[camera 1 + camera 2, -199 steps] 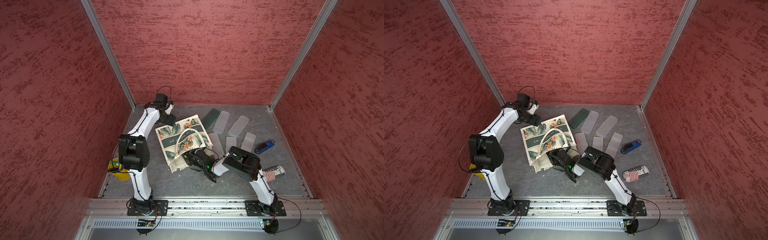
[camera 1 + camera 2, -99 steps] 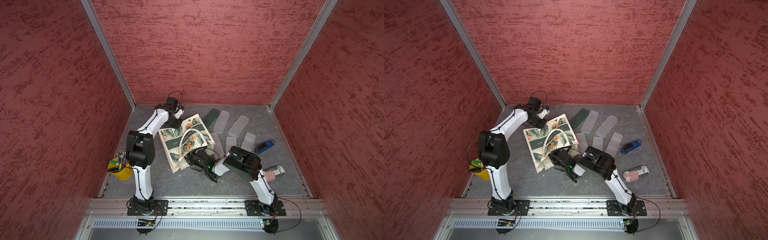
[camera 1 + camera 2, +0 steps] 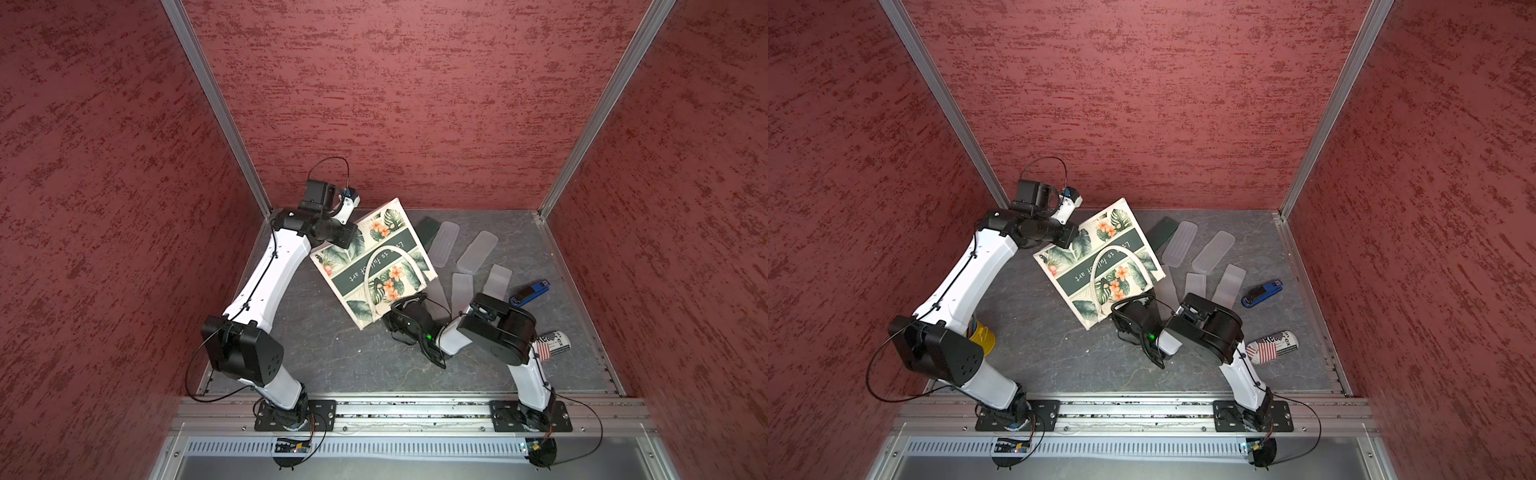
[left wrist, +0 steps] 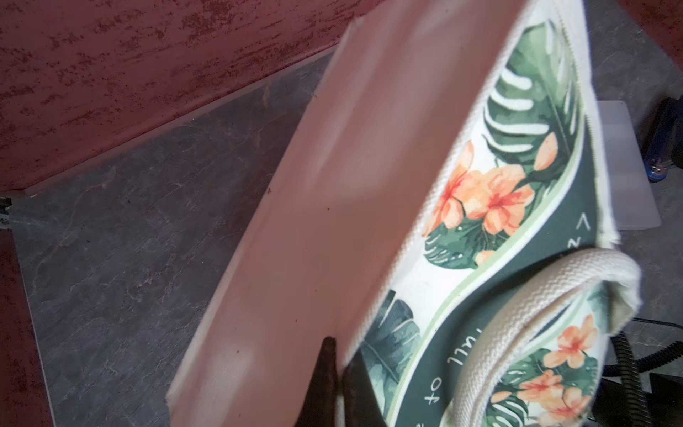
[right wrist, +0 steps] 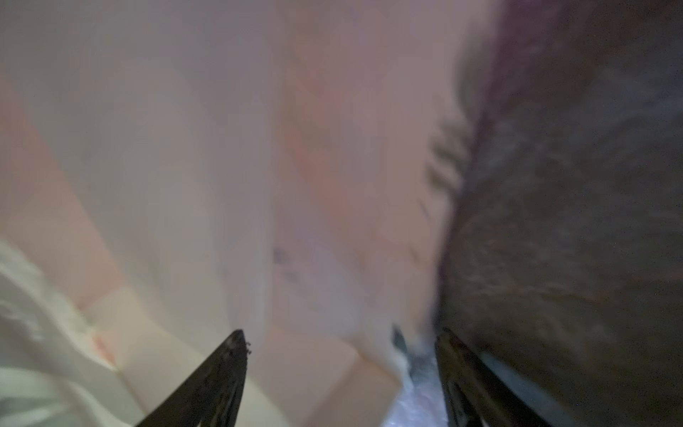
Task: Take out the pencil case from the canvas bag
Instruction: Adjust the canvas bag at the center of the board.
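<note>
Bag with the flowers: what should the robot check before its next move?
1. The left gripper is shut on the bag at its edge: ok.
2. The bag is tipped up, mouth toward the right gripper: ok.
3. The right gripper is open: ok.
4. The pencil case shows inside: cannot tell, the right wrist view is blurred.

The cream-white printed canvas bag (image 3: 374, 266) sits tilted on the grey stone-pattern table (image 3: 324, 365). Frosted plastic cases (image 3: 478, 251) lie at its 2 o'clock, a blue stapler (image 3: 532, 293) beyond them at 3 o'clock, and a printed fabric pouch (image 3: 555, 343) at 4 o'clock.
</note>
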Controlling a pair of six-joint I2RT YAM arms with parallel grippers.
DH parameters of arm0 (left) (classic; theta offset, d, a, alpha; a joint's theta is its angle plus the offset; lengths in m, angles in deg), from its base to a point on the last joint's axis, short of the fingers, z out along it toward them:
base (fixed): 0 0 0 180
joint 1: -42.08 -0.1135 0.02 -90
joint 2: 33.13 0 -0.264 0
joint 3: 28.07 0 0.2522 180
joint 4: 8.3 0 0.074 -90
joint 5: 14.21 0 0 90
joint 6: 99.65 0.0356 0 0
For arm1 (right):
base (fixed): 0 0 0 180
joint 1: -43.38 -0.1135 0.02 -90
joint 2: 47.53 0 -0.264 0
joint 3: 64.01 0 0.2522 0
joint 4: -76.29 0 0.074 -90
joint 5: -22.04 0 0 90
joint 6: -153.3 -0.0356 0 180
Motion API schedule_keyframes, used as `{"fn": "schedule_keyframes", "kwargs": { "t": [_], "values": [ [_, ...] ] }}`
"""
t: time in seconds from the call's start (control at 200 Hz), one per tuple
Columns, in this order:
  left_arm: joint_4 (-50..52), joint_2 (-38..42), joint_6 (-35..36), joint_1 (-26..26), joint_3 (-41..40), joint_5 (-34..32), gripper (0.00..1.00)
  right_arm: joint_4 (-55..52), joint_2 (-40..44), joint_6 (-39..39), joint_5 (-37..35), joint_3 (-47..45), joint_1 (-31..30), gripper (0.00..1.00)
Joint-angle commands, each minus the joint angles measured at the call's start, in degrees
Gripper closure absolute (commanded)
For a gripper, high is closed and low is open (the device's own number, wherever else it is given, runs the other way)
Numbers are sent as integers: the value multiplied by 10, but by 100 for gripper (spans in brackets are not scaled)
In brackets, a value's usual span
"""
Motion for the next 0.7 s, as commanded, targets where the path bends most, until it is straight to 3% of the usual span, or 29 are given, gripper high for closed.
{"fn": "schedule_keyframes", "kwargs": {
  "t": [0.0,0.25,0.406,0.476,0.576,0.696],
  "values": [
    [-17,-30,-5,-3,-17,23,100,-11,9,9,-3,4,1,19],
    [-30,-73,-13,-12,-65,-26,100,-18,-4,4,1,13,4,19],
    [-29,-73,-38,-11,-54,-59,57,-25,-9,4,5,23,5,21],
    [-21,-69,-50,-10,-44,-77,26,-22,-10,5,7,22,5,23],
    [-2,-62,-66,-7,-32,-99,2,-13,-9,9,8,13,6,27],
    [22,-49,-86,5,-22,-144,0,-14,5,25,12,-3,10,31]
  ]
}}
